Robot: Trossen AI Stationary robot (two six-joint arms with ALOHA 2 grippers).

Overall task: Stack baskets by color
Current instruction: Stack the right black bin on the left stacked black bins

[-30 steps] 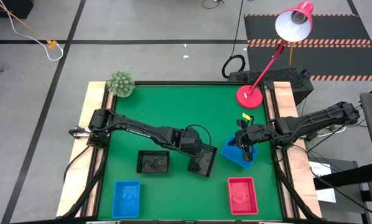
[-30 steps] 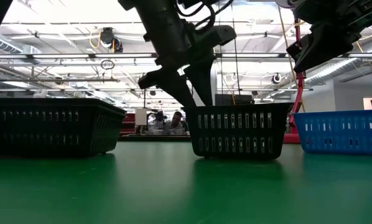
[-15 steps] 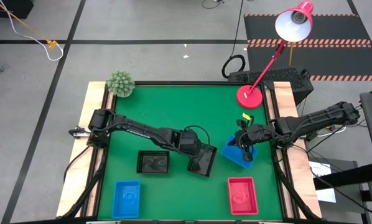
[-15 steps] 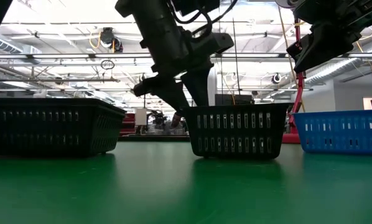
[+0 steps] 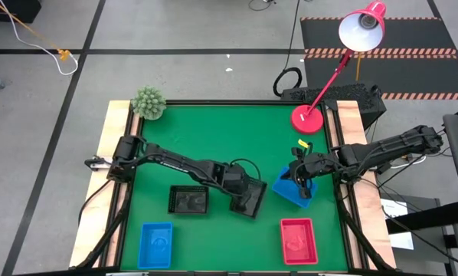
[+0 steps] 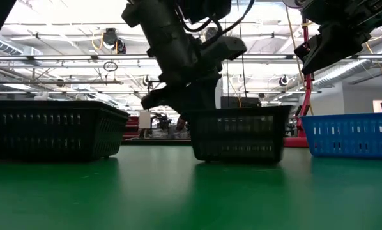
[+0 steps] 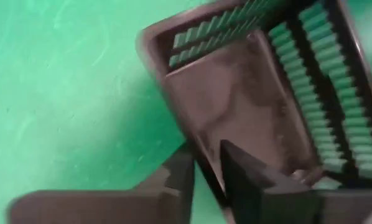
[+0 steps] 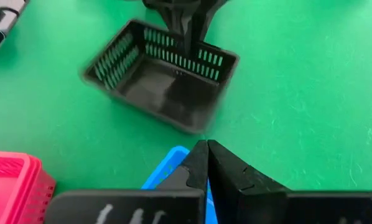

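Near mid-table, the left gripper (image 5: 239,196) pinches a black basket's (image 5: 250,201) wall between nearly closed fingers.

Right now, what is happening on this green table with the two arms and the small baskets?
The left gripper has its fingers astride one wall of a small black perforated plastic basket near the table's middle, one finger inside and one outside. A second black basket sits beside it, untouched. The right gripper is shut above a tilted blue plastic basket on the right. Another blue basket and a red basket lie along the near edge of the green table.
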